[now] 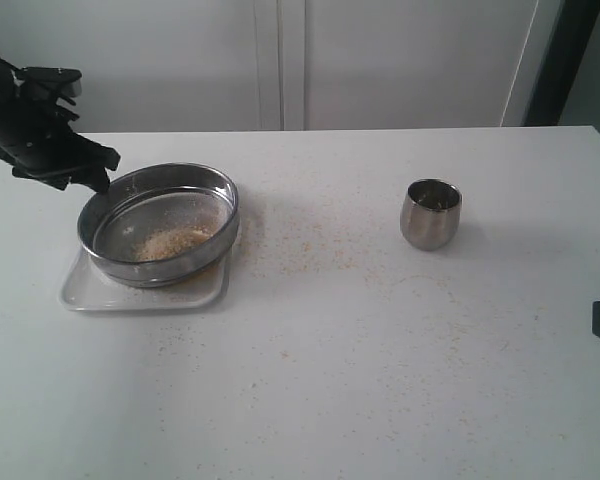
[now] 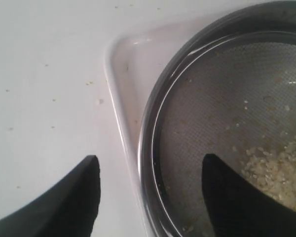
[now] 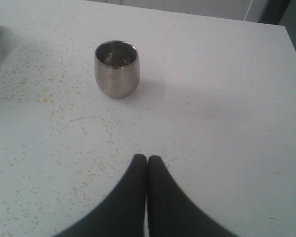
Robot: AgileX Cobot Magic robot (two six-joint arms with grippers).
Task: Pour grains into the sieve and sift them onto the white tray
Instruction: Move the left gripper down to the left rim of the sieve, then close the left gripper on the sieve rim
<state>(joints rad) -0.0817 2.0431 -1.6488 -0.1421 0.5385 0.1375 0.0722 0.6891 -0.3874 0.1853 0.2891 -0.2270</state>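
Hanging nearest, right gripper (image 3: 147, 160) is pinched shut, empty. Steel cup (image 1: 430, 213) stands beyond it. Sieve (image 1: 160, 222) sits on white tray (image 1: 80, 290), grains (image 1: 170, 243) inside. Left gripper (image 2: 151, 158) is spread wide, straddling sieve's back-left rim.

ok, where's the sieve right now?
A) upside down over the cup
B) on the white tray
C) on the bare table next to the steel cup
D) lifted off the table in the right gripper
B: the sieve sits on the white tray with grains in its mesh, while the steel cup stands alone, well off to its right in the exterior view.
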